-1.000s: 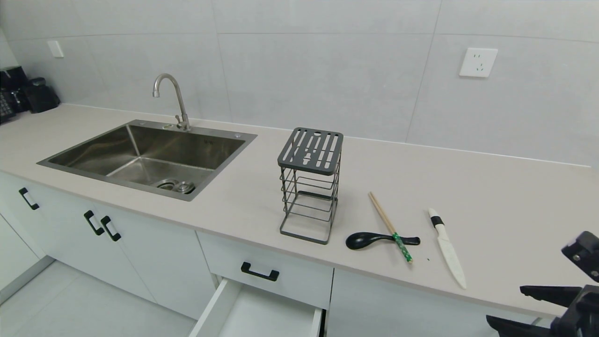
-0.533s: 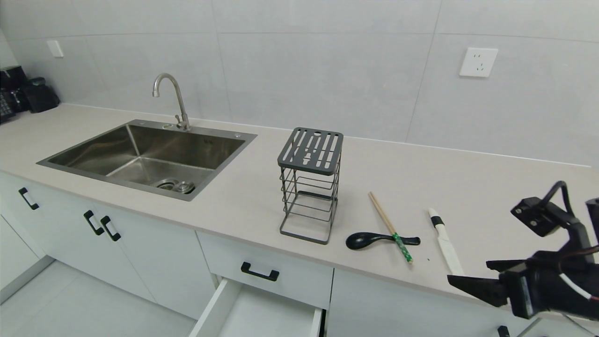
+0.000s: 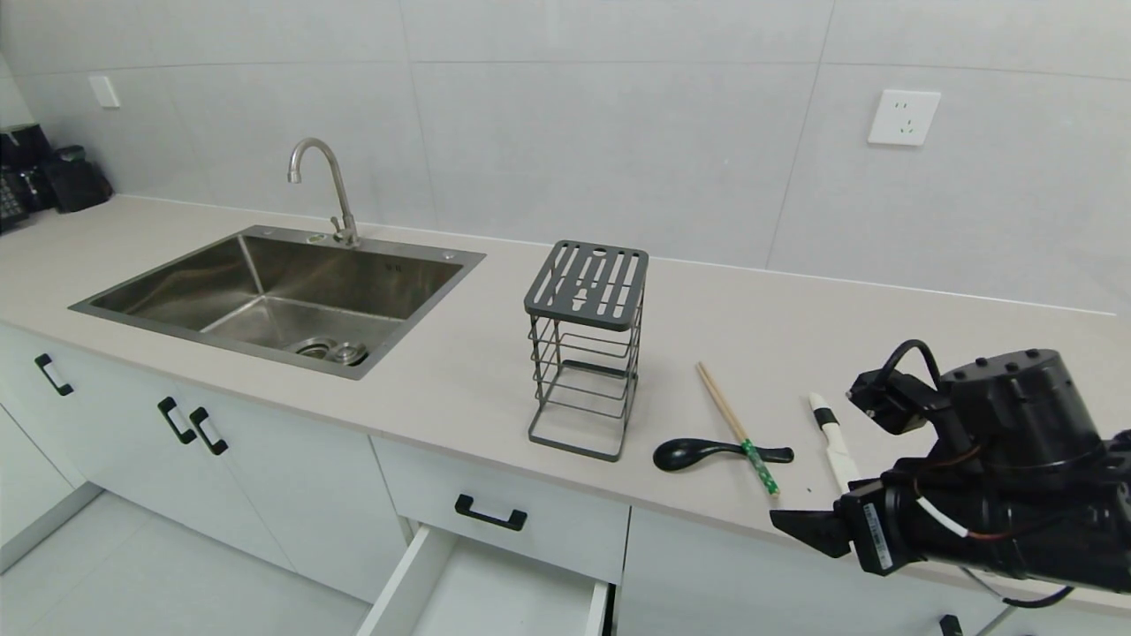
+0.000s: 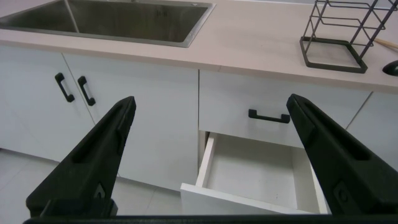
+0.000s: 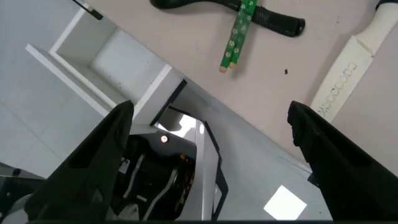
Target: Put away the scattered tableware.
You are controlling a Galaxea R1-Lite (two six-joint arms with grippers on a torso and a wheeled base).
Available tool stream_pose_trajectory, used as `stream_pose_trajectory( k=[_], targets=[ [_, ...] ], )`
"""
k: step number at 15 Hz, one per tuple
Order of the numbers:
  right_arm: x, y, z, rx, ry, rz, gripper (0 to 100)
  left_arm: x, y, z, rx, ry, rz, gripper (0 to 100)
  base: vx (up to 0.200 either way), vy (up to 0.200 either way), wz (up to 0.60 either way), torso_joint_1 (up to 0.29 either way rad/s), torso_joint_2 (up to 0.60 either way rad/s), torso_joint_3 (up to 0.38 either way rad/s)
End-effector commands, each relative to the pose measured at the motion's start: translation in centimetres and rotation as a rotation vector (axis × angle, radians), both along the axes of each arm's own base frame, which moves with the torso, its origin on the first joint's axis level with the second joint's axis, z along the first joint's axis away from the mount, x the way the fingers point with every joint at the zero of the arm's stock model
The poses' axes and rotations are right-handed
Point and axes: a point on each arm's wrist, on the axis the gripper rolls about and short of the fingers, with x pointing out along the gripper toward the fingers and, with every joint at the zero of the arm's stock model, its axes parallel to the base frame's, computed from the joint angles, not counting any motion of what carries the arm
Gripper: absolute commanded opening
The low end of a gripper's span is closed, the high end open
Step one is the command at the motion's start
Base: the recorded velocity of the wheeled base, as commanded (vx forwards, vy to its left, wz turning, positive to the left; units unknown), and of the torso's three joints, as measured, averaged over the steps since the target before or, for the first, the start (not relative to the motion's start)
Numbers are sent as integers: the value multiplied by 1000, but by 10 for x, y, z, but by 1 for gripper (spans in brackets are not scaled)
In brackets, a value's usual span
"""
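On the counter's right part lie a pair of green-tipped chopsticks across a black spoon, and a white knife whose blade end is hidden behind my right arm. A dark wire rack stands to their left. My right gripper hangs open at the counter's front edge, just before the knife and spoon, holding nothing. My left gripper is open and empty, above counter height in front of the cabinets, facing the open drawer.
The white drawer stands pulled out under the rack. A steel sink with a faucet fills the counter's left part. Dark appliances sit at the far left, a wall socket at the right.
My right arm has risen from the lower right corner and swung left to the counter's front edge, now covering the knife's blade. The tableware has not moved.
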Motion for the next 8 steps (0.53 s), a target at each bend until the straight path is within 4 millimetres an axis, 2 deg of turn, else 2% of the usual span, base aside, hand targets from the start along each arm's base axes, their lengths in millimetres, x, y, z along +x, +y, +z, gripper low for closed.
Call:
stream_pose_trajectory(
  k=[1, 2, 3, 5, 8],
  targets=[
    [11, 18, -11, -49, 24, 20, 100, 0, 0, 0, 0, 0, 0, 100, 0, 0, 0, 0, 0, 0],
    [12, 19, -12, -55, 24, 19, 100, 0, 0, 0, 0, 0, 0, 100, 0, 0, 0, 0, 0, 0],
    [20, 38, -17, -85, 22, 26, 100, 0, 0, 0, 0, 0, 2, 100, 0, 0, 0, 0, 0, 0],
    [30, 60, -24, -119, 14, -31, 100, 0, 0, 0, 0, 0, 0, 100, 0, 0, 0, 0, 0, 0],
    [37, 66, -38, -153, 44, -53, 100, 0, 0, 0, 0, 0, 0, 100, 0, 0, 0, 0, 0, 0]
  ],
)
